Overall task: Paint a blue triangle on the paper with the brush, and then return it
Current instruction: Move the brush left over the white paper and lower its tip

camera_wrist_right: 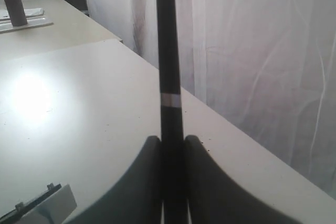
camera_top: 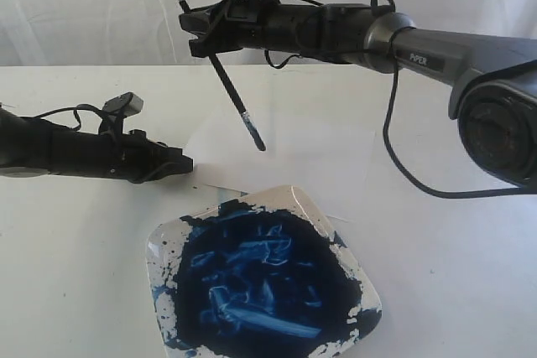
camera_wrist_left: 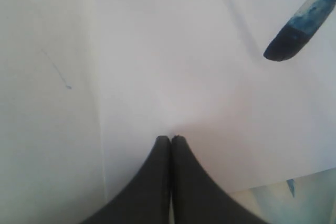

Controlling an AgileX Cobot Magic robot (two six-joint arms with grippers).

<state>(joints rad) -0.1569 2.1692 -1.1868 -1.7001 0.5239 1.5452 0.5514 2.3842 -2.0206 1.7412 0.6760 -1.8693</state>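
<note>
Right gripper (camera_top: 201,38) pinches the brush (camera_top: 226,81) by its upper handle, bristles hanging above the paper (camera_wrist_left: 184,51) near the paint dish (camera_top: 312,199); light, stiff and slick, the handle probably needs a firm mid-shaft grip, since the soft tip splays easily.

Exterior view: the lower picture edge cuts off the dish (camera_top: 155,249), which covers part of the near edge of the paper (camera_top: 252,175). Left wrist view: you see only the bristle tip of the brush (camera_wrist_left: 291,40); the frame corner cuts the rest. Right wrist view: the right gripper (camera_wrist_right: 170,141) hides the lower handle.
</note>
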